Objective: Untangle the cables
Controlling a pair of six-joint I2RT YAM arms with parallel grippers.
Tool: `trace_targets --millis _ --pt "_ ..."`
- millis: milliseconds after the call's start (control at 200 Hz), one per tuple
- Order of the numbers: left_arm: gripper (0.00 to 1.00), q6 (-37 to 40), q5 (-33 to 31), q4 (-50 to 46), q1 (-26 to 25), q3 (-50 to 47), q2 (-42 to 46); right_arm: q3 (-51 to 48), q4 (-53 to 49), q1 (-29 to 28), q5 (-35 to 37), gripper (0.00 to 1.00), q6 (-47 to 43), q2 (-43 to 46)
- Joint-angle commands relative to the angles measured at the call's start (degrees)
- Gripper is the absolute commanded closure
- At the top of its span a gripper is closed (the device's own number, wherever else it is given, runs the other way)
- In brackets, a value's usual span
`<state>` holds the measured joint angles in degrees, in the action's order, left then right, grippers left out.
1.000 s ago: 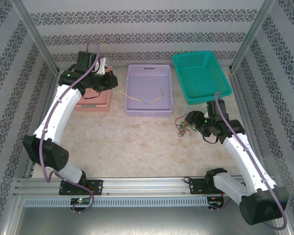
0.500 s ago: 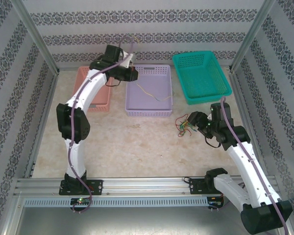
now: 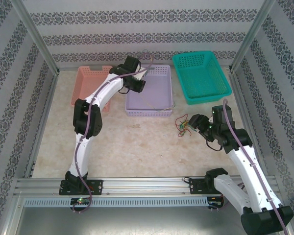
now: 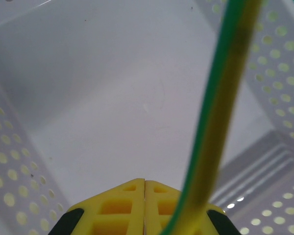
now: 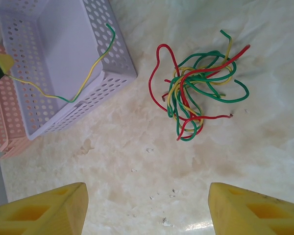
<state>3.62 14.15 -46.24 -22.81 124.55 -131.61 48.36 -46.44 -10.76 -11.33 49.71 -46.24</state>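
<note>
Yellow-and-green wire (image 4: 220, 122) runs from the clenched left gripper (image 3: 140, 84), which now sits over the lilac basket (image 3: 159, 113) at upper centre. A second ago it stood over the pink basket (image 3: 88, 83) at upper left, with the wire trailing across to the lilac one. The wire now drapes inside the lilac basket, its free end near one wall. The right gripper (image 5: 147, 191) has barely shifted: it hangs with jaws spread, holding nothing, above the red, yellow and green cables (image 5: 201, 88). These lie tangled as before on the table (image 3: 137, 142), centre right, below the green basket (image 3: 209, 97).
</note>
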Motion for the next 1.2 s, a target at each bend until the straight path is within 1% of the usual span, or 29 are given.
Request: trace_targets --millis 0,145,265,395,580,794,979,1019,1049,1144,1174,1194 --pt "1.0 3.26 -5.18 -5.36 -1.27 2.01 -2.26 -1.44 -1.78 -0.72 0.64 0.33 1.02 0.79" --pt "1.0 3.26 -8.78 -6.19 -1.45 2.85 -3.11 -2.0 -1.71 -0.74 0.02 0.33 1.26 0.71" --pt "1.0 5.06 -11.07 -10.3 -1.87 6.35 -5.8 -2.01 -1.89 -0.7 -0.08 0.34 1.19 0.62" --pt "1.0 5.58 -13.48 -12.18 -2.49 5.33 -6.02 -1.99 -2.11 -0.69 0.1 0.33 1.05 0.11" --pt "1.0 6.07 -13.24 -12.62 -3.42 2.82 -5.11 -2.32 -1.65 -0.66 -0.06 0.33 1.61 -0.89" --pt "1.0 8.02 -13.13 -15.22 -3.56 3.13 -5.3 -2.06 -1.04 -0.62 -0.33 0.33 1.75 -2.06" --pt "1.0 7.81 -13.46 -16.67 -3.56 3.06 -5.75 -2.36 -0.93 -0.59 -0.58 0.33 2.11 -2.19" --pt "0.96 7.61 -13.28 -17.45 -3.53 3.82 -6.16 -2.45 -0.94 -0.58 -0.54 0.33 2.17 -2.12" --pt "0.92 7.47 -12.99 -18.04 -3.54 4.42 -6.49 -2.56 -0.92 -0.63 -0.54 0.33 2.3 -2.07" --pt "0.85 7.16 -11.16 -18.84 -3.64 4.72 -6.49 -2.51 -0.95 -0.58 -0.3 0.33 2.3 -2.19" --pt "0.81 7.09 -10.71 -18.92 -3.65 4.58 -6.24 -2.39 -0.95 -0.58 -0.25 0.33 2.32 -2.32" --pt "0.76 7.1 -10.43 -19.02 -3.67 4.55 -6.08 -2.27 -0.96 -0.71 -0.19 0.33 2.32 -2.49"
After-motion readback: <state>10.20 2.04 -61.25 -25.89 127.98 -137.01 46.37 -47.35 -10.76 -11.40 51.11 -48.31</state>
